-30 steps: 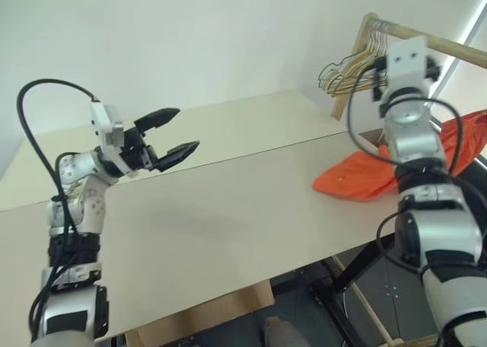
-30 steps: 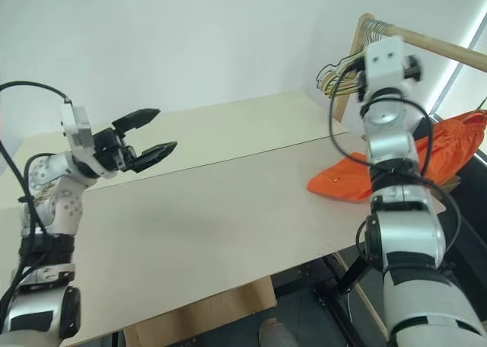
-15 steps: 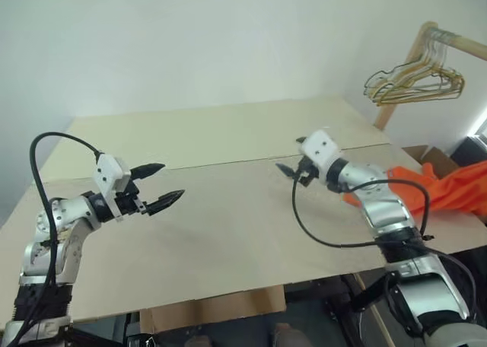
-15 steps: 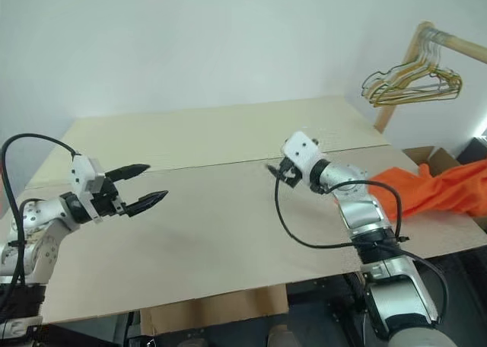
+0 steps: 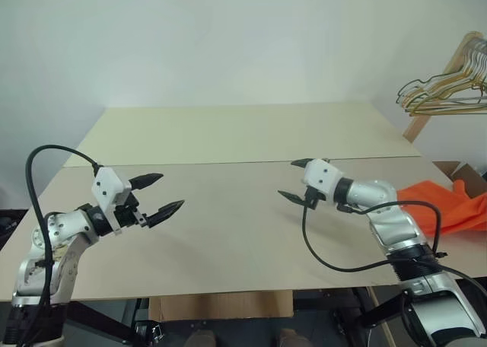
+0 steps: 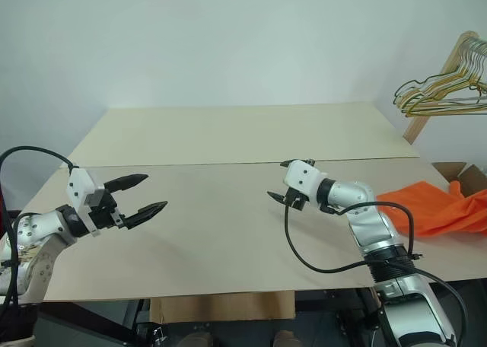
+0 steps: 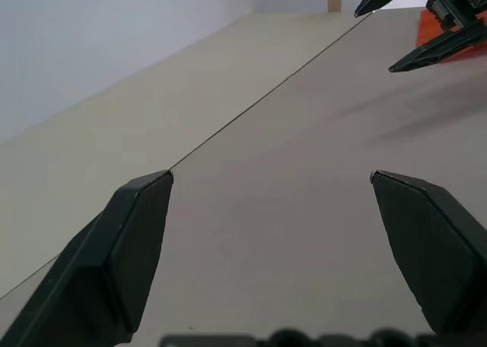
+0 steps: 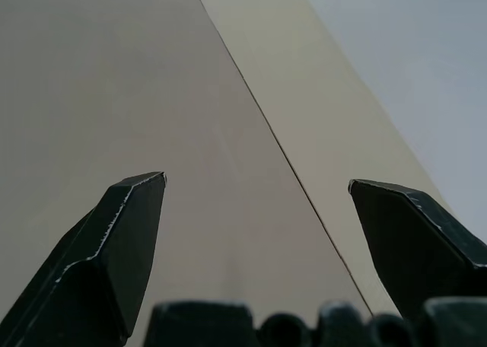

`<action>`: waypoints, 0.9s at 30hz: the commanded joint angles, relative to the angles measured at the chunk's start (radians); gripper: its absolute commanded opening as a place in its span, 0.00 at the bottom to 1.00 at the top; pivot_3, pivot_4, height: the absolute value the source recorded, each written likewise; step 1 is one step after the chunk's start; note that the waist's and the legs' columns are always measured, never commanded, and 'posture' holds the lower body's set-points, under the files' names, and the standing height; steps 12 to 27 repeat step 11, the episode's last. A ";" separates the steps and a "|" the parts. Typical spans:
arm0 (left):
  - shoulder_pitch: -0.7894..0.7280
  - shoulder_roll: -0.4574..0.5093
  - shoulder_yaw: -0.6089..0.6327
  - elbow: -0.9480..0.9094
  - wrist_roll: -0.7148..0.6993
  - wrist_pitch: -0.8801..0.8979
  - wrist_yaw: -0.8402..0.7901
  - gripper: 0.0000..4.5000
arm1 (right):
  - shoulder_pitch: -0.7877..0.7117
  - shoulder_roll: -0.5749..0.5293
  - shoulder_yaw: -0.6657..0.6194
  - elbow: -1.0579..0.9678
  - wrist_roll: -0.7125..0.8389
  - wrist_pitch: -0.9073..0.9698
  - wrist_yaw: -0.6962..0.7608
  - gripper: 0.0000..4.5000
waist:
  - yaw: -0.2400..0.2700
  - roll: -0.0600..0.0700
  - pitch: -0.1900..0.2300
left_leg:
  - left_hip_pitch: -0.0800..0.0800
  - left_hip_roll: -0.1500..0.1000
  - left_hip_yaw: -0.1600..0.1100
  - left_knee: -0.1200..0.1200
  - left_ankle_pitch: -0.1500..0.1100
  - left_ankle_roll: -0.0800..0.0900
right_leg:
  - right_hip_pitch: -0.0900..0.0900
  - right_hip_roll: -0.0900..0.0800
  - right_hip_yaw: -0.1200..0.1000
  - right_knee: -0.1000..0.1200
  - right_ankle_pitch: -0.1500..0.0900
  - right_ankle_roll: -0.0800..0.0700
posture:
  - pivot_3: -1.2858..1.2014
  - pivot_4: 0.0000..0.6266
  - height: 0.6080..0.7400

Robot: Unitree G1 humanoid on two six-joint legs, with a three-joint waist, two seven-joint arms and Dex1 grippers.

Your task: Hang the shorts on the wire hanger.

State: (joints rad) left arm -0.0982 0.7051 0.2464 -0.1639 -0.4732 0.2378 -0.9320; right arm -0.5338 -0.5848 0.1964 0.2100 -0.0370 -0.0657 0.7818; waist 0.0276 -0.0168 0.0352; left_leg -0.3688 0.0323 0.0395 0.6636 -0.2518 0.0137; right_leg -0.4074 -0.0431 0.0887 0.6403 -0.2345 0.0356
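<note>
The bright orange shorts (image 5: 450,208) lie crumpled at the table's right edge, partly behind my right forearm; a strip of them also shows in the left wrist view (image 7: 472,50). The wire hanger hangs on the rack at the far right. My right gripper (image 5: 286,179) hovers open over the middle of the table, pointing left, well clear of the shorts and empty (image 8: 256,179). Low over the table's left part, my left gripper (image 5: 172,190) is open and empty (image 7: 271,175), pointing right. The two grippers face each other with a wide gap between them.
The beige table (image 5: 228,134) is two boards with a seam running across. A bunch of golden and dark wire hangers (image 5: 445,96) hangs on a wooden rack (image 5: 459,62) at the far right. A cardboard box (image 5: 459,169) stands beyond the shorts.
The view has swung left, shifting rack and shorts to the right. My right arm came down from beside the rack to over the table's middle. My left arm sank a little. Both grippers stayed open.
</note>
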 commanded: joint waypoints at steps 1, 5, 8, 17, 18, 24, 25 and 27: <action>-0.005 0.004 0.013 -0.031 -0.005 -0.017 0.001 1.00 | 0.000 -0.005 -0.017 -0.010 -0.019 -0.045 -0.016 0.99 | 0.001 0.000 0.000 | 0.000 0.000 0.000 0.000 0.000 0.000 | 0.000 0.000 0.000 0.000 0.000 0.000 | 0.58 0.00 1.00; -0.007 0.003 0.010 -0.026 -0.005 -0.018 0.000 1.00 | 0.005 -0.010 -0.018 -0.020 -0.014 -0.040 0.009 0.99 | 0.003 0.000 0.000 | 0.000 0.000 0.000 0.000 0.000 0.000 | 0.000 0.000 0.000 0.000 0.000 0.000 | 0.58 0.00 1.00; -0.005 0.002 0.007 -0.021 0.002 -0.025 -0.001 1.00 | -0.001 -0.013 -0.021 -0.013 -0.016 -0.043 0.015 0.99 | 0.004 0.000 0.000 | 0.000 0.000 0.000 0.000 0.000 0.000 | 0.000 0.000 0.000 0.000 0.000 0.000 | 0.58 0.00 1.00; 0.003 -0.001 0.006 -0.020 -0.011 -0.018 -0.010 1.00 | -0.003 -0.016 -0.021 -0.006 -0.019 -0.049 0.021 0.99 | 0.007 0.000 0.000 | 0.000 0.000 0.000 0.000 0.000 0.000 | 0.000 0.000 0.000 0.000 0.000 0.000 | 0.58 0.00 1.00; 0.003 -0.001 0.006 -0.020 -0.011 -0.018 -0.010 1.00 | -0.003 -0.016 -0.021 -0.006 -0.019 -0.049 0.021 0.99 | 0.007 0.000 0.000 | 0.000 0.000 0.000 0.000 0.000 0.000 | 0.000 0.000 0.000 0.000 0.000 0.000 | 0.58 0.00 1.00; 0.003 -0.001 0.006 -0.020 -0.011 -0.018 -0.010 1.00 | -0.003 -0.016 -0.021 -0.006 -0.019 -0.049 0.021 0.99 | 0.007 0.000 0.000 | 0.000 0.000 0.000 0.000 0.000 0.000 | 0.000 0.000 0.000 0.000 0.000 0.000 | 0.58 0.00 1.00; 0.003 -0.001 0.006 -0.020 -0.011 -0.018 -0.010 1.00 | -0.003 -0.016 -0.021 -0.006 -0.019 -0.049 0.021 0.99 | 0.007 0.000 0.000 | 0.000 0.000 0.000 0.000 0.000 0.000 | 0.000 0.000 0.000 0.000 0.000 0.000 | 0.58 0.00 1.00; 0.003 -0.001 0.006 -0.020 -0.011 -0.018 -0.010 1.00 | -0.003 -0.016 -0.021 -0.006 -0.019 -0.049 0.021 0.99 | 0.007 0.000 0.000 | 0.000 0.000 0.000 0.000 0.000 0.000 | 0.000 0.000 0.000 0.000 0.000 0.000 | 0.58 0.00 1.00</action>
